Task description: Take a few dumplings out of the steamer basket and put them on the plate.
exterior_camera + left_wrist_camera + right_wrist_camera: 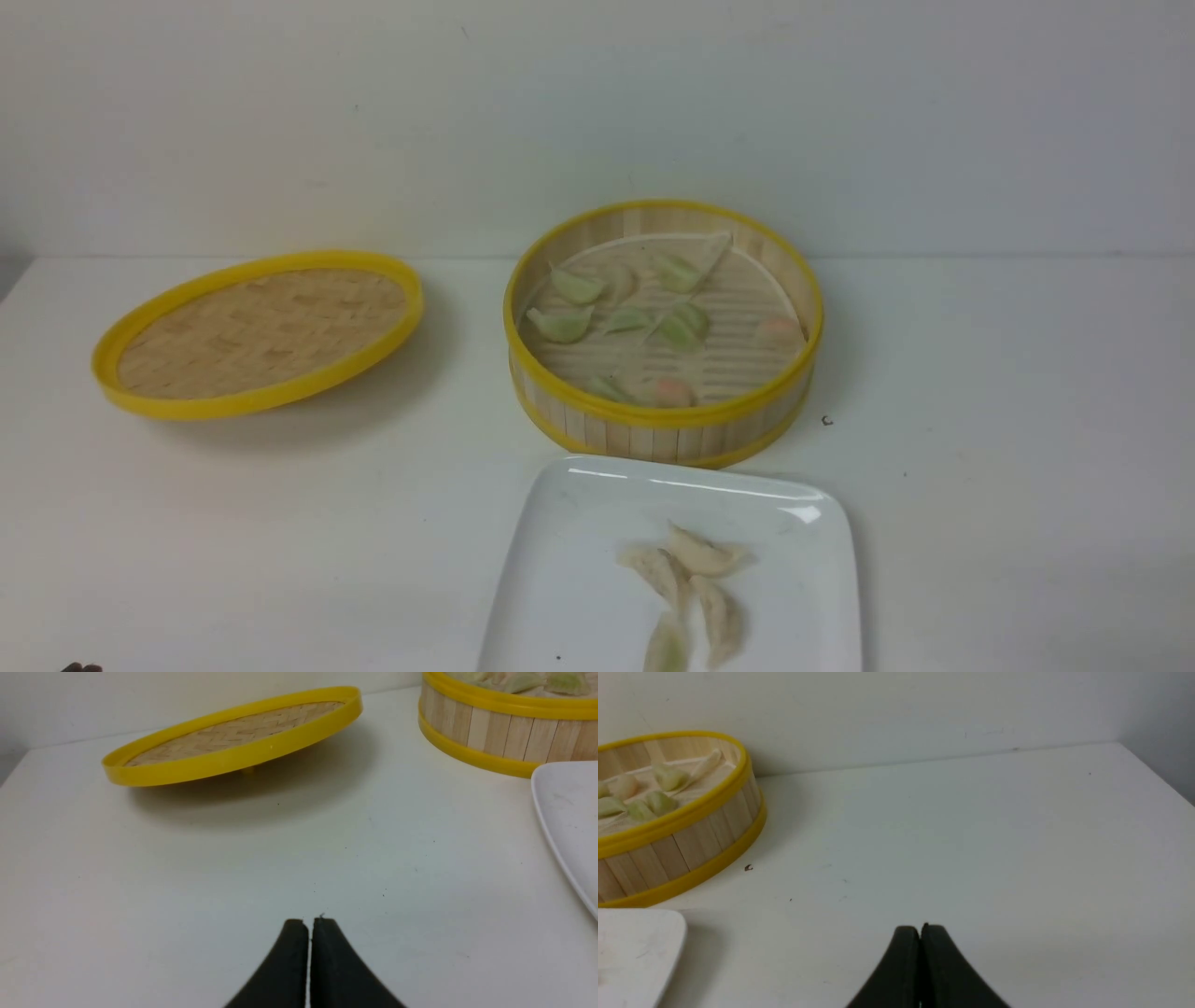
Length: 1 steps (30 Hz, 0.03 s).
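both claws are pressed together, empty: left claw (309,924), right claw (920,929). ahead of them on the bench (980,467), four dumplings (695,588) lie on the plate (569,560), just before the steamer basket (663,434).

Woven yellow-rimmed lid (259,331) (tilted) rests on white table (980,467).

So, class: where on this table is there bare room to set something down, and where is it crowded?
Bare table lies right of the steamer basket and plate, and in front of the lid, left of the plate. It is crowded where plate meets basket, and around the dumplings on the plate's near half.
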Motion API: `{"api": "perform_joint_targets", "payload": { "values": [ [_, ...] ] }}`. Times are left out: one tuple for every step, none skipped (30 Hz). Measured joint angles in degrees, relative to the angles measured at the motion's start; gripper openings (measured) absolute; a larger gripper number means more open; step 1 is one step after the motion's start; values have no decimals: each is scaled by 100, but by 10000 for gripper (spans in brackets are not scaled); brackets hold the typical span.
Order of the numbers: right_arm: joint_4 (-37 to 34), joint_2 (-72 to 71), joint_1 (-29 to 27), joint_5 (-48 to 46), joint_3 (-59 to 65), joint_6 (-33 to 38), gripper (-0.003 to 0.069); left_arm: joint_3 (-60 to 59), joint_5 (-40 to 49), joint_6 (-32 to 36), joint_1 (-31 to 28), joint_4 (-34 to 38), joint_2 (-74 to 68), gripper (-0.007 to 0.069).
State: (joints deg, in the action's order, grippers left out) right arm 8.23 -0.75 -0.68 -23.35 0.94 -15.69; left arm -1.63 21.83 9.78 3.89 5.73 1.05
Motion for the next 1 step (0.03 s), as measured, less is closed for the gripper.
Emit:
{"api": "perform_joint_targets", "payload": {
  "values": [
    [0, 0, 0, 0, 0, 0, -13, 0, 0, 0, 0, 0, 0, -6]
  ]
}}
